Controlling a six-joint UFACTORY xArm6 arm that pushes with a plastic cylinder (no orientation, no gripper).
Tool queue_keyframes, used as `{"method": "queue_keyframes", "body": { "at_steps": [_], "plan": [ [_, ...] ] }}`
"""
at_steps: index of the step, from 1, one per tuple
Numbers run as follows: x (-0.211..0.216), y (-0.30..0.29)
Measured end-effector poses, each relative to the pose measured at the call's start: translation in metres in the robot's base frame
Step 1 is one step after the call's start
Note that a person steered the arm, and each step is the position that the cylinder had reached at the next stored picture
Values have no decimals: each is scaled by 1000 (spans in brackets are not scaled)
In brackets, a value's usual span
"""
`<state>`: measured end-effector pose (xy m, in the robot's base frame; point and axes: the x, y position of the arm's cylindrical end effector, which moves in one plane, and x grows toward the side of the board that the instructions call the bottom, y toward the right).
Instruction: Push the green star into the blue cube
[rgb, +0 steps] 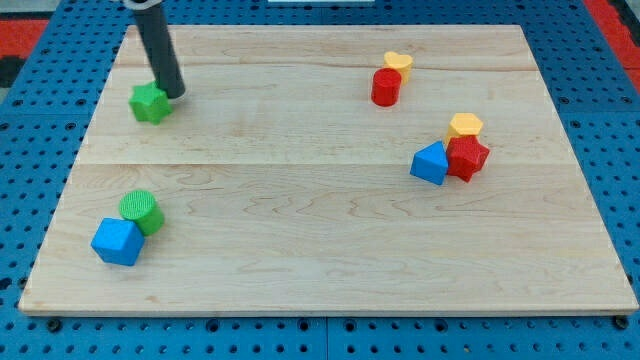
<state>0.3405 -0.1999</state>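
Camera view, the only feed I have: my tip (176, 93) sits at the upper left of the wooden board (320, 240), touching or all but touching the green star (150, 102) at the star's 2 o'clock side. The rod (158, 50) rises from there toward 11 o'clock and leaves the view's top. There are no jaws on this rig, only the bare rod, so nothing is apart, together or clamped.

The green star lies near the board's left edge, in its upper part. The blue cube (118, 241) is well apart from it, roughly at the star's 6 o'clock, near the lower left corner. A green cylinder (141, 211) stands against the cube at its 1 o'clock, touching it, between the star and the cube.

On the right half, a blue block (431, 163) of a wedge-like shape touches a red star-like block (467, 157) at its 3 o'clock, and a yellow block (465, 126) sits just behind the pair at 12 o'clock. Farther up, a red cylinder (386, 87) touches a yellow heart-shaped block (399, 64) at its 1 o'clock.
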Motion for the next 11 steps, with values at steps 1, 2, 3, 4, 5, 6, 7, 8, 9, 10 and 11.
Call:
{"method": "queue_keyframes", "body": {
  "at_steps": [1,2,3,4,5,6,7,8,9,10,11],
  "plan": [
    [5,-23],
    [-5,-34],
    [12,-57],
    [37,-55],
    [55,-55],
    [104,-48],
    [148,-37],
    [131,-35],
    [81,9],
    [76,105],
    [54,205]
  ]
}}
